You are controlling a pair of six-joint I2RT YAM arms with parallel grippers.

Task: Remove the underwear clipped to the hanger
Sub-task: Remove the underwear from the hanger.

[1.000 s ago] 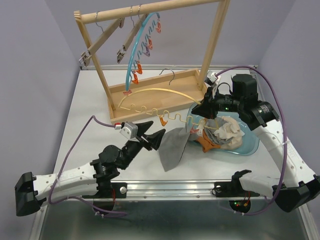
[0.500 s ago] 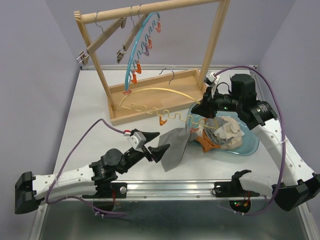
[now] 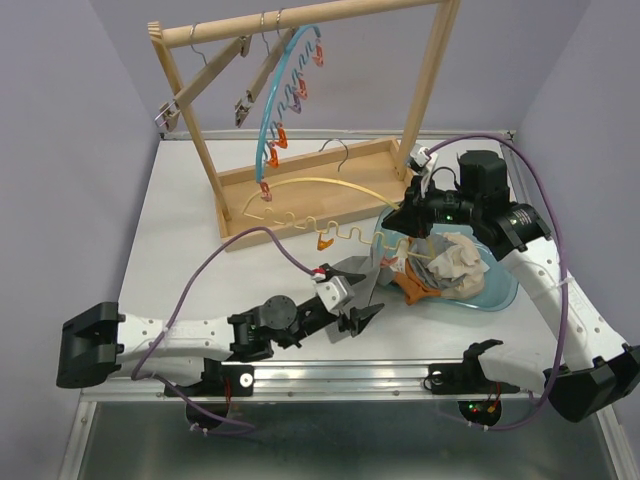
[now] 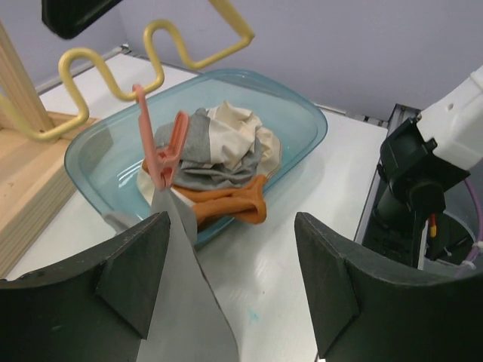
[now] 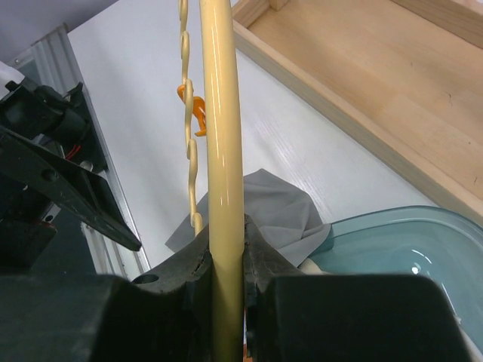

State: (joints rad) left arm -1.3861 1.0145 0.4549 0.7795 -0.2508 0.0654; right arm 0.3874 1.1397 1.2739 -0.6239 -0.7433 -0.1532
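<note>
Pale-yellow wavy plastic hanger (image 5: 224,151) is clamped in right gripper (image 5: 226,253) to steady it; left gripper (image 4: 230,271) is spread wide, empty, astride grey cloth underwear (image 4: 189,317), prob. pegged by pink clip (image 4: 162,154).

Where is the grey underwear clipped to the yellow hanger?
In the top view the grey underwear hangs from a pink clip on the yellow hanger, just left of the blue tub, with the open left gripper at its lower end.

No readable text, labels, brands or numbers visible.
</note>
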